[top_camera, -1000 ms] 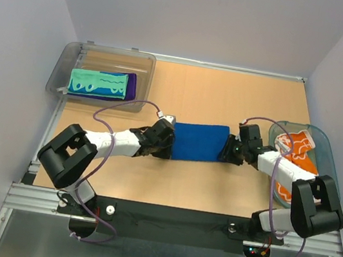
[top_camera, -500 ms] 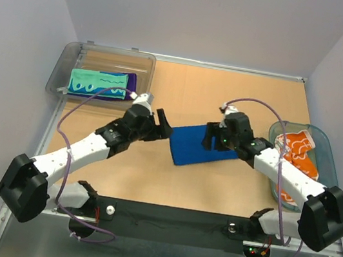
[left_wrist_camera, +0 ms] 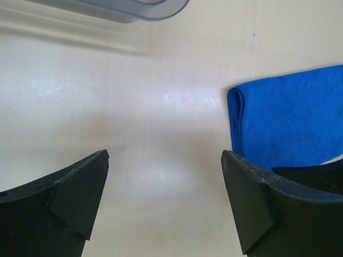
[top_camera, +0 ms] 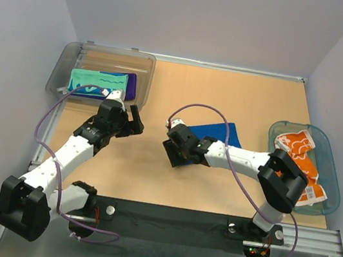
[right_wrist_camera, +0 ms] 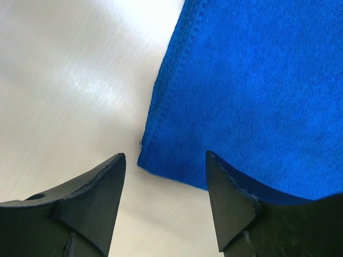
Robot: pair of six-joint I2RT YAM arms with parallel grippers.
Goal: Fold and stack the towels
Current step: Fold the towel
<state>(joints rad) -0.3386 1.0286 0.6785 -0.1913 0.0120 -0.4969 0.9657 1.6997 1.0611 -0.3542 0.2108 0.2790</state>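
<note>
At the middle of the table (top_camera: pixel 229 92) lies the folded blue towel (top_camera: pixel 216 134) — left gripper (top_camera: pixel 134 119) at its 9 o'clock, right gripper (top_camera: pixel 176 150) over its 7 o'clock corner, both open and empty — next, likely pinch and stack it.

The royal blue towel (top_camera: pixel 219 135) lies folded flat at the middle of the desk (top_camera: pixel 229 92), skewed, with a doubled edge on its left. The mint-green towel (top_camera: pixel 98 81) with teal squiggles lies folded on the purple towel (top_camera: pixel 132 85) in the clear bin (top_camera: pixel 71 60). The orange towel (top_camera: pixel 298 152) with white line patterns lies crumpled in the teal basket (top_camera: pixel 334 174).
</note>
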